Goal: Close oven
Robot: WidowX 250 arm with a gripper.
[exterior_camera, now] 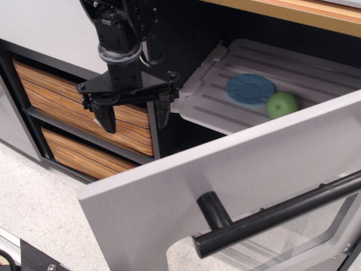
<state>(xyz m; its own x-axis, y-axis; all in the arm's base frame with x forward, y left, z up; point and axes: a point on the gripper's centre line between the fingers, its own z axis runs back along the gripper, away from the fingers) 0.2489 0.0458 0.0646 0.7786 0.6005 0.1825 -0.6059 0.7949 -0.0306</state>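
The gripper (135, 117) hangs from the black arm (118, 28) in the upper left of the view, its two dark fingers (106, 117) pointing downward and spread wide apart. Nothing sits between them and neither fingertip touches anything, so the gripper is released and empty. Directly behind and below it are the two striped wood-grain drawers (67, 96), stacked one above the other in a dark frame; the fingers hover in front of the upper one, though whether they clear it by much cannot be told from this angle.

To the gripper's right, and a little behind it, lies the oven (225, 169) with its door swung partly open. The dark cavity holds a grey ribbed tray (225, 107), whose near left corner comes close to the gripper's right finger without touching it. On the tray, well to the right of the gripper, rest a blue round plate (250, 88) and a green apple (281, 105) just beside it, the apple on the plate's far side from the gripper.

Below and to the right of the gripper, the brushed-grey oven door (169, 209) juts out toward the camera, tilted slightly. Its long black bar handle (271, 217) runs along the lower right, standing off the door on a short black post, well apart from the fingers. Beneath the handle the rounded glass window (271, 248) shows the speckled floor (39, 209) through it.
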